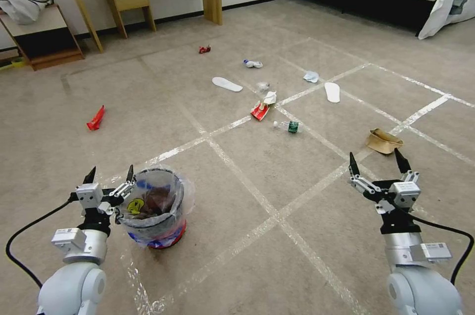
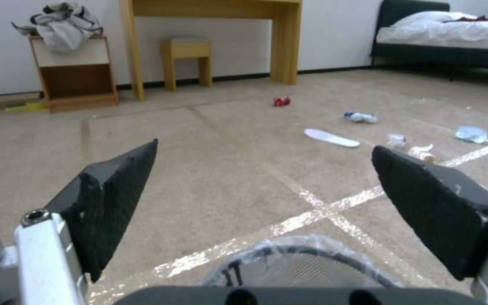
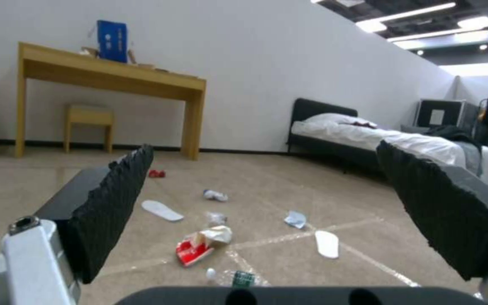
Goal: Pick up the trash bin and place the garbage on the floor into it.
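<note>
1. Head view. The trash bin (image 1: 154, 211) stands upright on the carpet (image 1: 59, 156), close in front of the robot on its left. The left gripper (image 1: 109, 173) hangs at the bin's left rim, fingers spread, grasping nothing; whether a fingertip touches the bag cannot be told. The right gripper (image 1: 376, 160) hovers well apart on the right, also released. Garbage lies farther out: a red wrapper (image 1: 96, 118), a red-white carton (image 1: 260, 109), a clear bottle (image 1: 287, 127), two white soles (image 1: 227, 84), a tan bowl (image 1: 383, 140).
2. Left wrist view. The bin's bagged rim (image 2: 298, 264) sits just below the parted fingers (image 2: 117, 199).
3. Right wrist view. Between the open fingers (image 3: 111, 203) lie the carton (image 3: 196, 248) and a sole (image 3: 327, 244).
</note>
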`<state>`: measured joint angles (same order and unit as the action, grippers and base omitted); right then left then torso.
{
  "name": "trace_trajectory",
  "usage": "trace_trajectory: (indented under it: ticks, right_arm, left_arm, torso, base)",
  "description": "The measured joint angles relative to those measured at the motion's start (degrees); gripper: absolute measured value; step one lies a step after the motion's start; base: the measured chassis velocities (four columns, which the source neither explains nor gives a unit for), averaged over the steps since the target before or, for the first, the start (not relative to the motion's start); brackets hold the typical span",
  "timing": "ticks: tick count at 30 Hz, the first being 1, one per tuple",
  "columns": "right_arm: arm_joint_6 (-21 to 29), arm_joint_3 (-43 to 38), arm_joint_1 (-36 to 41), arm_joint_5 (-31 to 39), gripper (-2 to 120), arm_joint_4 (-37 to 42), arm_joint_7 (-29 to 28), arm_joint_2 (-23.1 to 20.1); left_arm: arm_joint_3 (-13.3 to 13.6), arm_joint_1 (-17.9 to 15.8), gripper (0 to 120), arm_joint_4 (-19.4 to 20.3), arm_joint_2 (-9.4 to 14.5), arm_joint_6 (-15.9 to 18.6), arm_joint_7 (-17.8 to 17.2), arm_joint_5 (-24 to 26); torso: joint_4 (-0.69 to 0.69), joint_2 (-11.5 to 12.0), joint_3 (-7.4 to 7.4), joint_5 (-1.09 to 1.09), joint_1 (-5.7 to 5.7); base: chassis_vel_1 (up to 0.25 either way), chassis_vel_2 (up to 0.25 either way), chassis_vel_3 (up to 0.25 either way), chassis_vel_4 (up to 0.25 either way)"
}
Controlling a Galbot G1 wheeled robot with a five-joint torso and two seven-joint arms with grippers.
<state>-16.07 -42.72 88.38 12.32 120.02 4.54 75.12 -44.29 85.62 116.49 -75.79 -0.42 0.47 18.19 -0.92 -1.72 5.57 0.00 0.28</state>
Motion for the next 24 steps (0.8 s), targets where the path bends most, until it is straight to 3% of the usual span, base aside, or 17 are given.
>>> trace_trajectory:
  ticks: [5, 8, 11, 12, 13, 15, 16, 18, 19, 21, 22, 24]
  right_arm:
    - [0.3, 0.9, 0.0, 0.0, 100, -0.4, 0.0, -0.3]
    - [0.3, 1.7, -0.2, -0.1, 100, -1.2, 0.0, 0.2]
    - [0.3, 1.9, -0.2, -0.1, 100, -1.3, 0.0, 0.3]
    - [0.3, 2.2, -0.3, -0.1, 100, -1.5, -0.1, 0.2]
    - [0.3, 2.2, -0.3, -0.1, 100, -1.5, -0.1, 0.2]
    - [0.3, 2.8, -0.9, -0.1, 100, -2.3, -0.1, -0.2]
    - [0.3, 2.8, -0.9, -0.1, 100, -2.3, -0.1, -0.2]
    - [0.4, 3.9, -1.8, -0.1, 100, -3.3, 0.0, -0.5]
    - [0.4, 3.9, -1.8, -0.1, 100, -3.3, 0.0, -0.5]
    - [0.5, 5.5, -2.8, -0.1, 100, -4.7, 0.0, -0.7]
    - [0.5, 5.5, -2.8, -0.1, 100, -4.7, 0.0, -0.7]
    - [0.6, 6.2, -3.3, -0.3, 100, -5.6, 0.0, -0.8]
  left_arm:
    - [-0.6, 0.3, 100, 0.7, 1.3, 4.6, 0.1, 2.1]
    - [-1.1, 0.5, 100, 0.1, 4.2, 9.0, 0.1, 2.1]
    - [-1.1, 0.6, 100, -0.1, 5.0, 10.1, 0.0, 2.8]
    - [-1.0, 0.6, 100, -0.5, 7.0, 12.5, -0.3, 5.1]
    - [-1.0, 0.6, 100, -0.5, 7.0, 12.5, -0.3, 5.1]
    - [-0.9, -0.6, 100, -2.4, 11.7, 16.0, -0.5, 8.5]
    - [-0.9, -0.6, 100, -2.4, 11.7, 16.0, -0.5, 8.5]
    - [-0.9, -1.6, 100, -2.9, 15.4, 19.3, -0.8, 14.2]
    - [-0.9, -1.6, 100, -2.9, 15.4, 19.3, -0.8, 14.2]
    - [-0.7, -3.0, 100, -3.4, 19.8, 24.2, -2.6, 23.0]
    - [-0.7, -3.0, 100, -3.4, 19.8, 24.2, -2.6, 23.0]
    - [-0.1, -4.9, 100, -4.3, 23.7, 28.6, -4.1, 29.8]
  torso:
    - [0.0, 0.0, 0.0, 0.01, 0.0]
    - [0.0, 0.0, 0.0, 0.0, 0.0]
    - [0.0, 0.0, 0.0, 0.0, 0.0]
    - [0.0, 0.0, 0.0, -0.02, 0.0]
    - [0.0, 0.0, 0.0, -0.02, 0.0]
    - [0.0, 0.0, 0.0, -0.02, 0.0]
    - [0.0, 0.0, 0.0, -0.02, 0.0]
    - [0.0, 0.0, 0.0, -0.01, 0.0]
    - [0.0, 0.0, 0.0, -0.01, 0.0]
    - [0.01, 0.0, 0.0, -0.01, 0.0]
    - [0.01, 0.0, 0.0, -0.01, 0.0]
    - [0.0, 0.0, 0.0, 0.0, 0.0]
  base:
    - [0.0, 0.0, 0.0, 0.0]
    - [0.0, 0.0, 0.0, 0.0]
    - [0.0, 0.0, 0.0, 0.0]
    - [0.0, 0.0, 0.0, 0.0]
    - [0.0, 0.0, 0.0, 0.0]
    - [0.0, 0.0, 0.0, 0.0]
    - [0.0, 0.0, 0.0, 0.0]
    - [0.0, 0.0, 0.0, 0.0]
    - [0.0, 0.0, 0.0, 0.0]
    - [0.0, 0.0, 0.0, 0.0]
    - [0.0, 0.0, 0.0, 0.0]
    - [0.0, 0.0, 0.0, 0.0]
